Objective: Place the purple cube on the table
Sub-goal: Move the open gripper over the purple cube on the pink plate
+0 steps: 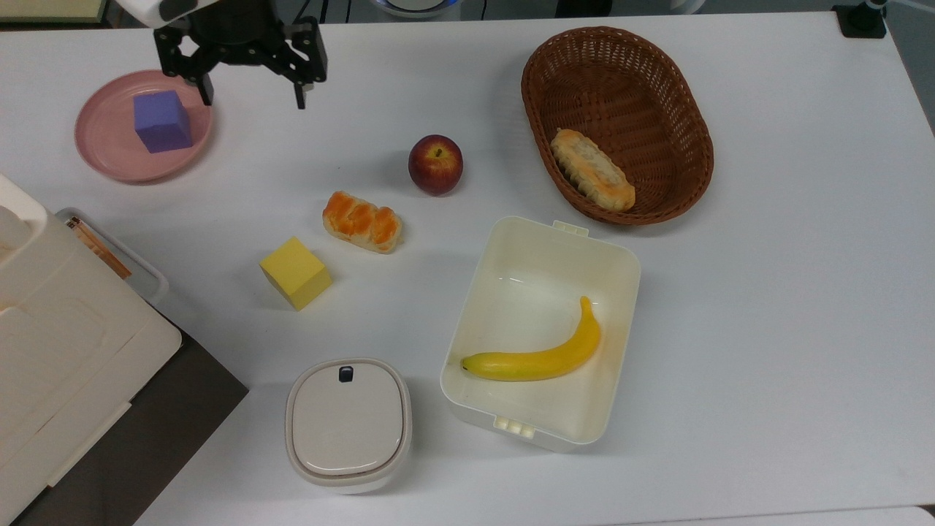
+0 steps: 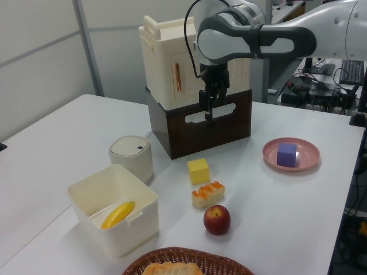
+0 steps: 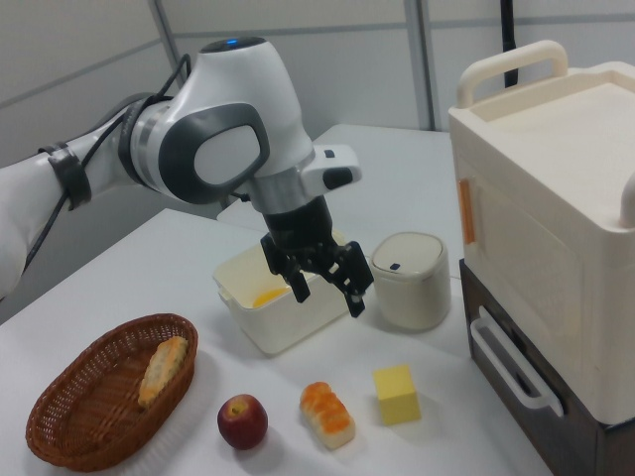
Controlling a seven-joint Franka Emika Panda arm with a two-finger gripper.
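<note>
Purple cube (image 1: 162, 121) x1 on pink plate (image 1: 102, 155); yellow cube (image 1: 295, 272) x1; fingers (image 1: 299, 96) apart, empty.

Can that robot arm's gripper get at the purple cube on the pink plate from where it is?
Probably yes. The gripper hangs with jaws open beside the pink plate, and the purple cube sits alone there with nothing over it.
</note>
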